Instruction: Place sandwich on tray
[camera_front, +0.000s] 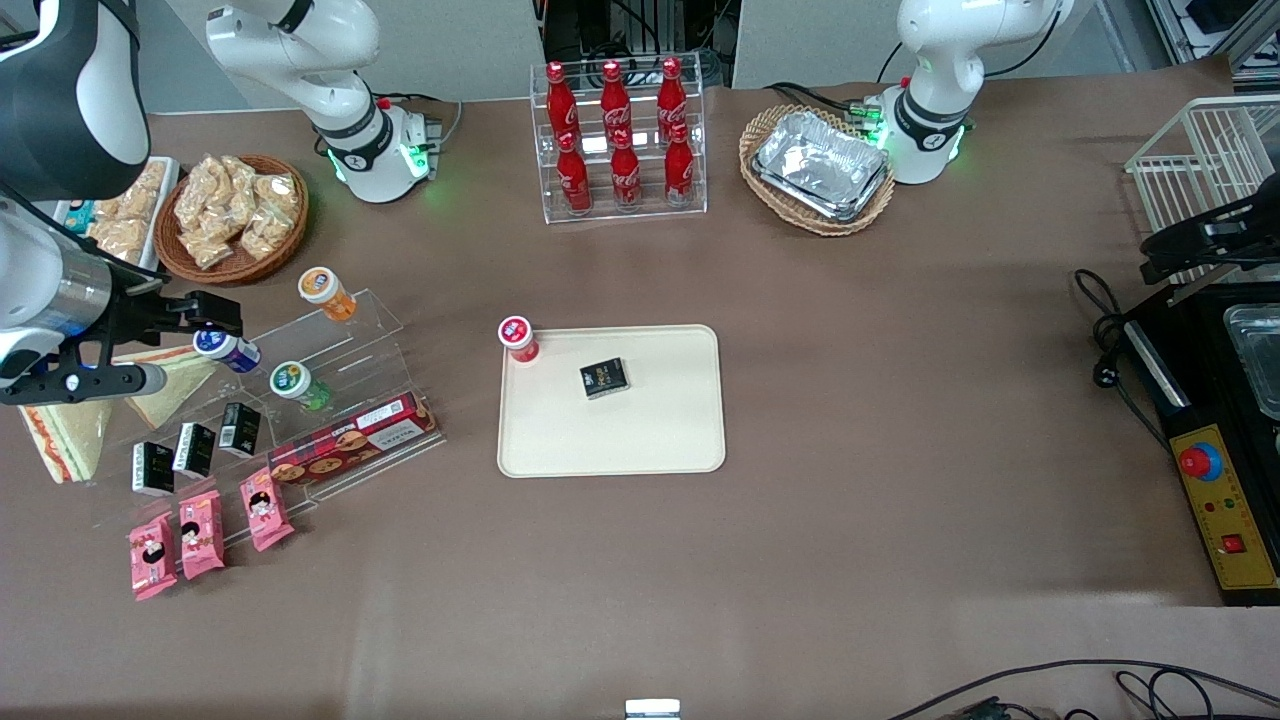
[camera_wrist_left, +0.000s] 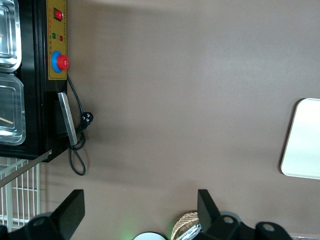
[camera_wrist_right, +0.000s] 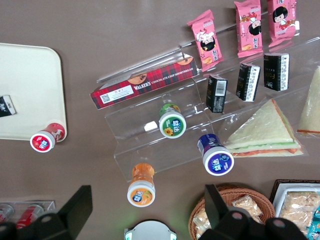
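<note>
The sandwich (camera_front: 62, 437) with the red-orange stripe lies on the clear stepped stand at the working arm's end, well apart from the tray (camera_front: 640, 440). Just beside it lies a second sandwich (camera_front: 172, 388), this one with a green-and-red edge, so there are two sandwiches in all. Part of the second one is covered in the front view by the arm.

The pincer (camera_front: 200, 350) hangs above the clear stepped stand (camera_front: 375, 345), near the second sandwich. Its two fingers are spread wide apart with nothing between them.

On the stand sit three small capped bottles: one orange (camera_front: 326, 292), one blue (camera_front: 226, 350) and one green (camera_front: 298, 385). Three small black boxes (camera_front: 196, 449) stand in a row on a lower step, and one long red tartan shortbread box (camera_front: 352, 440) lies alongside them. Three pink snack packs (camera_front: 201, 534) lie at the foot of the stand, nearest the front camera.

The cream tray holds one black box (camera_front: 604, 378). One red-capped bottle (camera_front: 518, 340) stands at the tray's corner.

Farther from the front camera, a clear rack carries six red cola bottles (camera_front: 620, 135). There are two wicker baskets. One basket (camera_front: 232, 215) is filled with bagged snacks, and the other basket (camera_front: 815, 220) holds a stack of foil trays (camera_front: 822, 162).
</note>
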